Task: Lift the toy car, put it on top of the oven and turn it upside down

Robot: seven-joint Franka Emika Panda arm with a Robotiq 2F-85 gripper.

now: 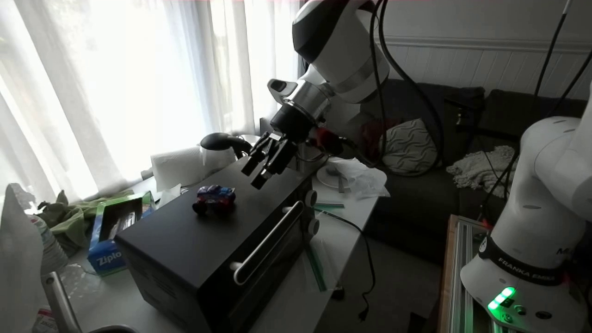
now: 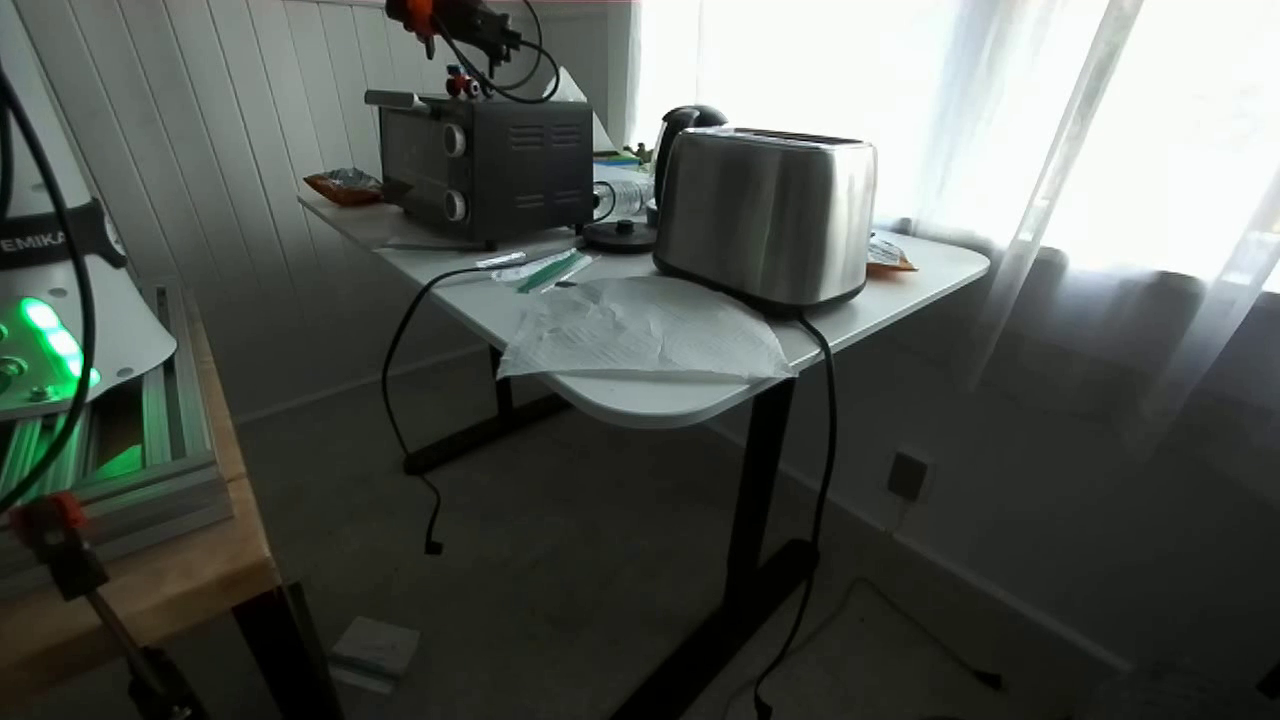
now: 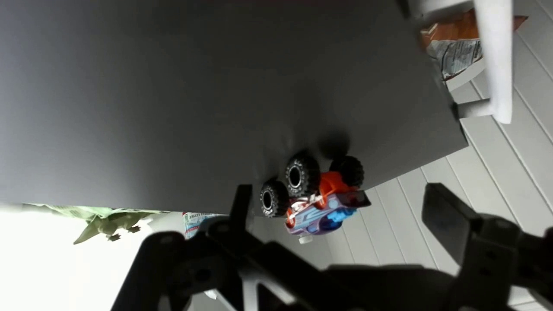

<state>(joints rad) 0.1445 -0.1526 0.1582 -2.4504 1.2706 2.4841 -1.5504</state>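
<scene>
In exterior view: toy car (image 1: pixel 215 200) upright atop oven (image 1: pixel 180 245); gripper (image 1: pixel 253 176) spread, empty, above oven, near toy car.

In exterior view: silver toaster (image 2: pixel 765 215) well apart from oven, on surface (image 2: pixel 930 258).

Wrist view: toy car beyond parted fingers (image 3: pixel 449 224). Probably light, stiff, not fragile; wheels (image 3: pixel 302 175) may roll under nudge, glossy body (image 3: pixel 322 212) may slip. Best pinched across body sides, above wheels.

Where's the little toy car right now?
In an exterior view, the toy car sits right way up on top of the black oven, left of the picture's middle. The open gripper hangs up and to its right, not touching it.
</scene>
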